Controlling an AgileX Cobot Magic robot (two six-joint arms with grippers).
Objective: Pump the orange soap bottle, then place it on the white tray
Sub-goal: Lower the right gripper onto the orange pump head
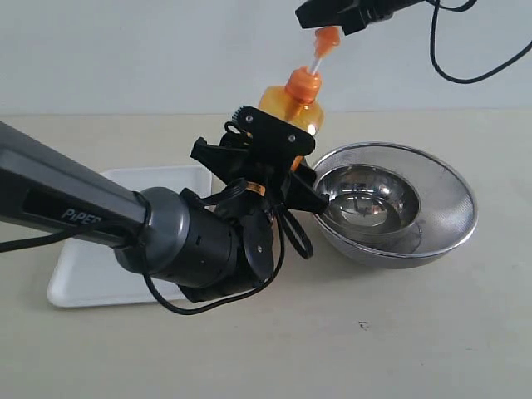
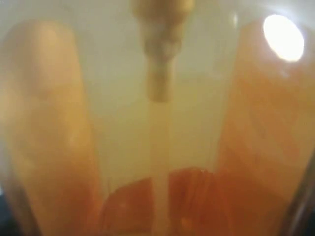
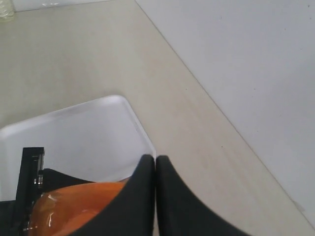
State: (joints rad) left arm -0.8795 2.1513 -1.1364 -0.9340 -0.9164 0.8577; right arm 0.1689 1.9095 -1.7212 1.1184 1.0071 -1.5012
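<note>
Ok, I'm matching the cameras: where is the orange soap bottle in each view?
Exterior view: orange soap bottle upper centre, left of the mesh bowl.
Left wrist view: fills the picture, blurred.
Right wrist view: orange patch, lower left of picture.
Shared landmark: white tray, in exterior and right wrist views only.

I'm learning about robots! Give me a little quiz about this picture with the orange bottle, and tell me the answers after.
1. True or false: the orange soap bottle is not on the white tray yet.
2. Which gripper is clamped around the bottle's body?
3. In the exterior view, what is just under the shut right gripper?
A) the bottle's pump head
B) the steel mesh bowl
C) the white tray

Key
1. True. The bottle is to the side of the tray.
2. The left gripper.
3. A.
</note>
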